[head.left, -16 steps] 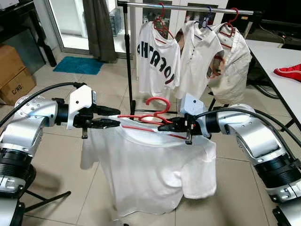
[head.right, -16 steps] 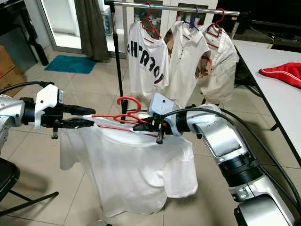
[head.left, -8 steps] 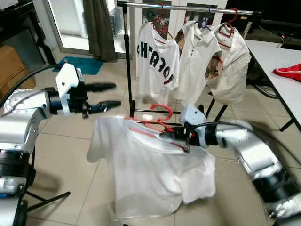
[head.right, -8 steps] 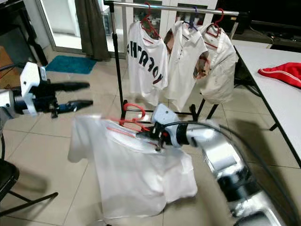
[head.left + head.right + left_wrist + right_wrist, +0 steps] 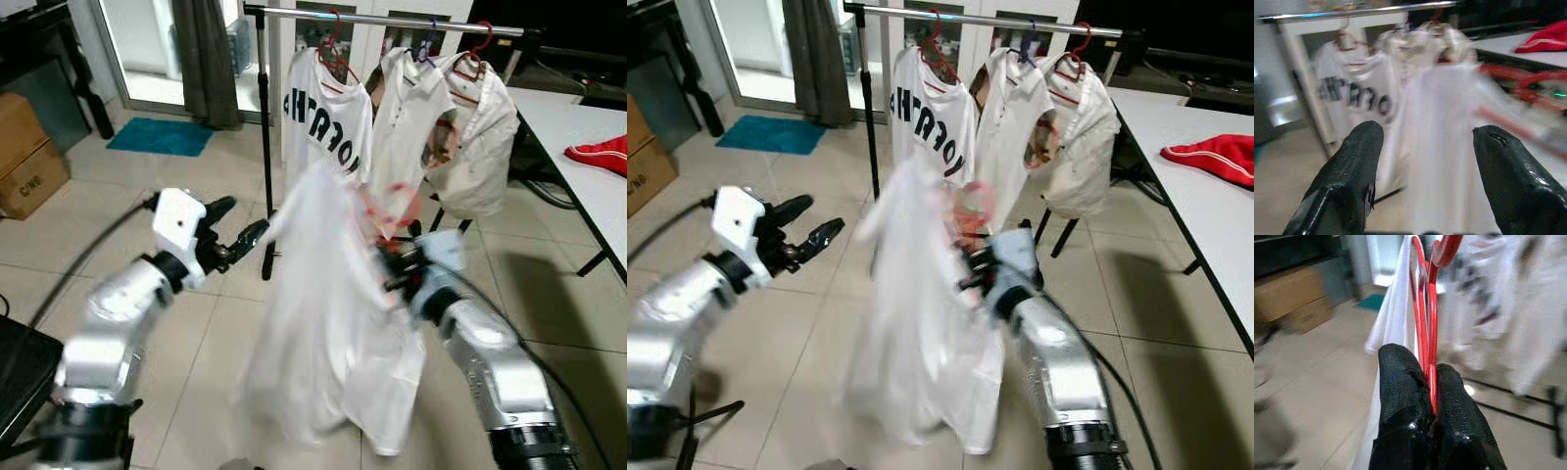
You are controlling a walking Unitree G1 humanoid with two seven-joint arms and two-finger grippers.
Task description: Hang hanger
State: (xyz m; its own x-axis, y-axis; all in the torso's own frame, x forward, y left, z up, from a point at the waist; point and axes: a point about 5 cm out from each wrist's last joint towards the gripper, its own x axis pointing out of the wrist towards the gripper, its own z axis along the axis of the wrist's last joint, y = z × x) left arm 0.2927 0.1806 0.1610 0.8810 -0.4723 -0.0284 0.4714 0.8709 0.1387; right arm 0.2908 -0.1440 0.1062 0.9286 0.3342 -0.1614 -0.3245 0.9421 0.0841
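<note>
Swung upright now, the white shirt (image 5: 333, 323) no longer lies spread between both arms: the left pincer (image 5: 240, 227) has let go of it and drawn off to the side, while the right arm has turned the garment toward the rack.

Nearest me, the right pincer (image 5: 1429, 374) has its two black fingers pressed together on the thin red hanger (image 5: 1426, 318), which stands upright in the grip with its hook at the top. The shirt drapes from that hanger in a long, blurred fall toward the tiled floor (image 5: 186, 323). To the side, the left pincer hangs in the air just beside the shirt, its fingers (image 5: 1354, 166) spread wide and holding nothing.

Behind them stands the clothes rail (image 5: 392, 18), carrying three pale garments on hangers: a lettered T-shirt (image 5: 328, 122), a collared shirt (image 5: 411, 122) and a cream top (image 5: 480, 147). The held hanger is below the rail, not hooked on. Farther right, a red cloth (image 5: 600, 154) lies on the white table (image 5: 563, 122).
</note>
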